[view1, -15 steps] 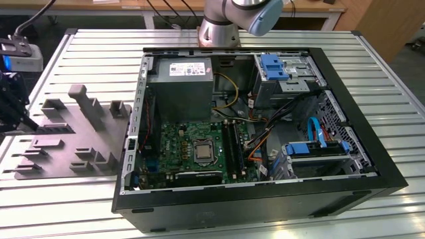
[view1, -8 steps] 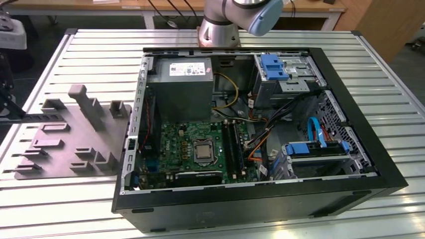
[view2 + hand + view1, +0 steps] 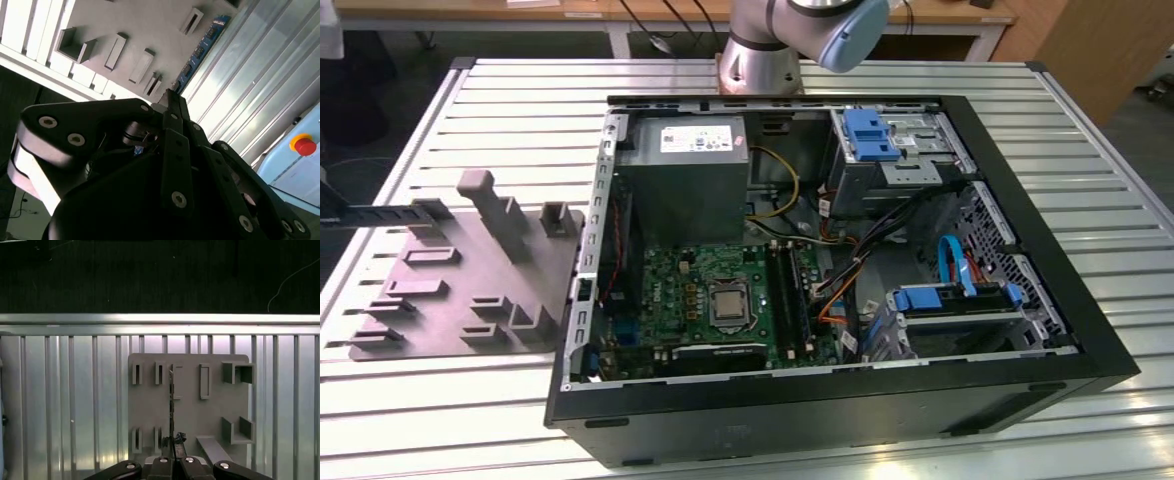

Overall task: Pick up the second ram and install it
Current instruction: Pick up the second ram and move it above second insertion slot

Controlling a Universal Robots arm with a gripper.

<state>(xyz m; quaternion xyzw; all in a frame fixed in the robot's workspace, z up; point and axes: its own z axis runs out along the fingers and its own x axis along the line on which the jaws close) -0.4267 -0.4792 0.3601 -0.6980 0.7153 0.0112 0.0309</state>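
The gripper [image 3: 172, 442] is closed to a narrow gap, apparently pinched on the near end of the second ram [image 3: 202, 47], which is seen edge-on against the grey holder tray [image 3: 447, 322]. The stick is judged light, stiff and fragile (best taken by its bare edges). On the slatted metal table [image 3: 494, 100], the open computer case [image 3: 854, 400] is set to the exterior view's right of the tray. A wooden bench [image 3: 480, 12] is seen behind.

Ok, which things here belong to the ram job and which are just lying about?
Job: ram, pincer gripping it, tray, motherboard.
Lying about: power supply, drive cage, red button.
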